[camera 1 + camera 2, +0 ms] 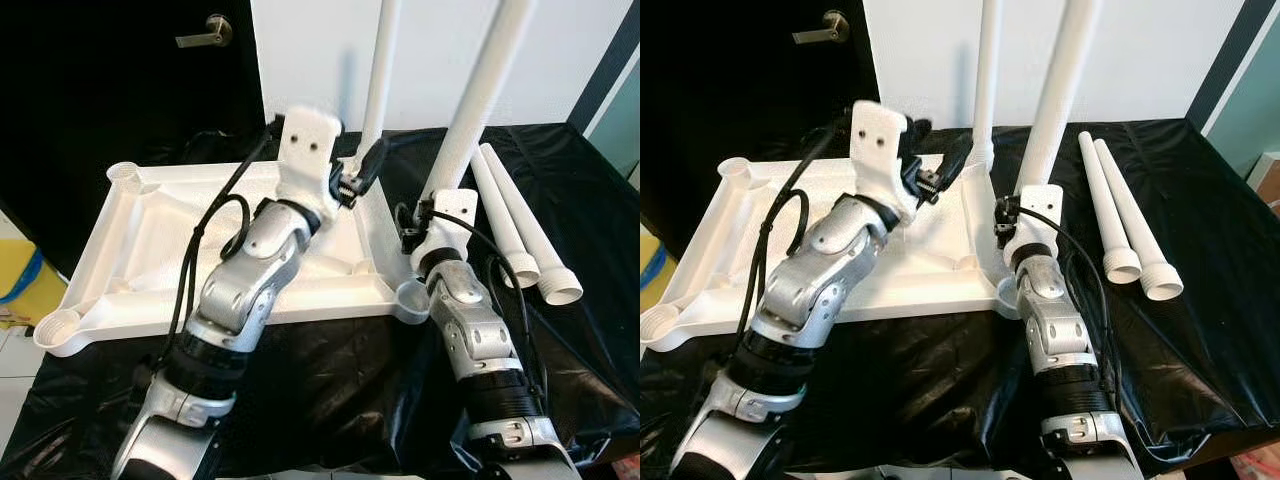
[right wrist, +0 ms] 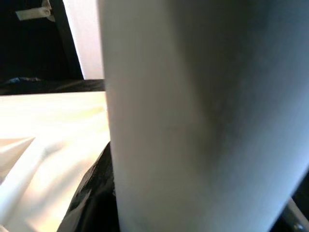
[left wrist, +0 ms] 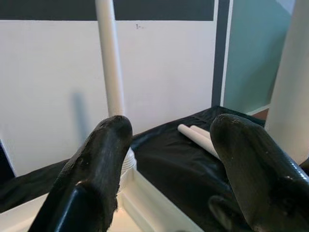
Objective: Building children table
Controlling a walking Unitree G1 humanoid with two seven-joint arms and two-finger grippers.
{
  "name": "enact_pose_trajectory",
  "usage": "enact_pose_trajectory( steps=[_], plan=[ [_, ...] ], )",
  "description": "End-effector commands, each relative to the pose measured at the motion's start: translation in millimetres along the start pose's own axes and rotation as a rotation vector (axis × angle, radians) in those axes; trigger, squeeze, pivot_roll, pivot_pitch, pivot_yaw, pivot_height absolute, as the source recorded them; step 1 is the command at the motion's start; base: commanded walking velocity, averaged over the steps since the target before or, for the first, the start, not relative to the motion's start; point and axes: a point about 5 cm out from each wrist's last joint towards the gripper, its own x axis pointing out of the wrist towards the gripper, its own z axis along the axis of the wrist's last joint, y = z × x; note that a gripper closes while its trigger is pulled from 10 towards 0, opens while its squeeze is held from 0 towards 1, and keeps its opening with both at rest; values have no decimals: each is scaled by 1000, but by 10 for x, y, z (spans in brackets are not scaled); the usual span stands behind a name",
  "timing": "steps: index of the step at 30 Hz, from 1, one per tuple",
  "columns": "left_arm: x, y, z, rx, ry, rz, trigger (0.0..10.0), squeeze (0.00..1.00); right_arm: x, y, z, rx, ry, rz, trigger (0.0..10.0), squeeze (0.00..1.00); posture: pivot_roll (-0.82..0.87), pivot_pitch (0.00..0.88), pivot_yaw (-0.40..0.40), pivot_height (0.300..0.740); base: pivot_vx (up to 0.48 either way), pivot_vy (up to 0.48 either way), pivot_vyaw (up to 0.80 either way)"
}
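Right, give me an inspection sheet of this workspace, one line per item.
Surface: black sheet covers the work area.
Job's things: white tabletop lies upside down; one leg stands upright in its far corner socket; a second leg stands upright at the near right corner; two spare legs lie side by side on the sheet to the right.
Clutter: nothing seen.
Grippers: left pincer open, hovering over the tabletop near the far leg; right pincer at the base of the second leg, grip hidden.
Cables: black cables run along both arms.
Surroundings: white wall, dark door with lever handle.
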Motion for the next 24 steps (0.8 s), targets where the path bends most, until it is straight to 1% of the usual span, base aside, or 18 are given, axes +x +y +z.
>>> enact_pose_trajectory(
  steps=[1, 2, 3, 4, 6, 7, 11, 13, 14, 15, 16, 17, 19, 20, 22, 23, 24],
  plan=[
    [-63, -51, -76, 9, 12, -86, 10000, 0, -38, -23, 12, 15, -14, -7, 10000, 0, -22, 20, -16, 740, 0, 0, 0],
    [-93, -46, -130, 5, 27, -83, 10000, 0, -52, -27, 6, 13, -14, -7, 10000, 0, -22, 20, -17, 740, 0, 0, 0],
    [-133, -56, -205, 21, 50, -87, 10000, 0, -74, -29, -6, 4, -15, -3, 10000, 0, -23, 20, -19, 740, 0, 0, 0],
    [-133, -56, -205, 21, 50, -87, 10000, 0, -74, -29, -6, 4, -15, -3, 10000, 0, -23, 20, -19, 740, 0, 0, 0],
    [-199, -86, -303, 33, 83, -101, 10000, 0, -108, -32, -24, -3, -15, 3, 10000, 0, -23, 19, -18, 740, 0, 0, 0],
    [-199, -86, -303, 33, 83, -101, 10000, 0, -108, -32, -24, -3, -15, 3, 10000, 0, -23, 19, -18, 740, 0, 0, 0],
    [-350, -148, -508, 54, 156, -123, 10000, 0, -195, -65, -68, -26, -12, 20, 10000, 0, -29, 17, -17, 740, 0, 0, 0],
    [-350, -148, -508, 54, 156, -123, 10000, 0, -195, -65, -68, -26, -12, 20, 10000, 0, -29, 17, -17, 740, 0, 0, 0],
    [-412, -189, -576, 101, 184, -157, 10000, 0, -224, -87, -87, -34, -6, 20, 10000, 0, -30, 17, -16, 740, 0, 0, 0],
    [-412, -189, -576, 101, 184, -157, 10000, 0, -224, -87, -87, -34, -6, 20, 10000, 0, -30, 17, -16, 740, 0, 0, 0],
    [-503, -257, -653, 128, 213, -216, 10000, 0, -264, -104, -111, -46, 2, 28, 10000, 0, -31, 18, -15, 740, 0, 0, 0],
    [-503, -257, -653, 128, 213, -216, 10000, 0, -264, -104, -111, -46, 2, 28, 10000, 0, -31, 18, -15, 740, 0, 0, 0],
    [-564, -294, -690, 118, 234, -259, 10000, 0, -295, -107, -128, -53, 8, 38, 10000, 0, -34, 20, -13, 740, 0, 0, 0],
    [-564, -294, -690, 118, 234, -259, 10000, 0, -295, -107, -128, -53, 8, 38, 10000, 0, -34, 20, -13, 740, 0, 0, 0],
    [-611, -313, -733, 81, 260, -286, 10000, 0, -319, -104, -149, -61, 16, 50, 10000, 0, -33, 20, -14, 740, 0, 0, 0],
    [-659, -343, -773, 65, 286, -323, 10000, 0, -340, -94, -177, -66, 26, 59, 10000, 0, -33, 20, -14, 740, 0, 0, 0],
    [-659, -343, -773, 65, 286, -323, 10000, 0, -340, -94, -177, -66, 26, 59, 10000, 0, -33, 20, -14, 740, 0, 0, 0]
  ],
)
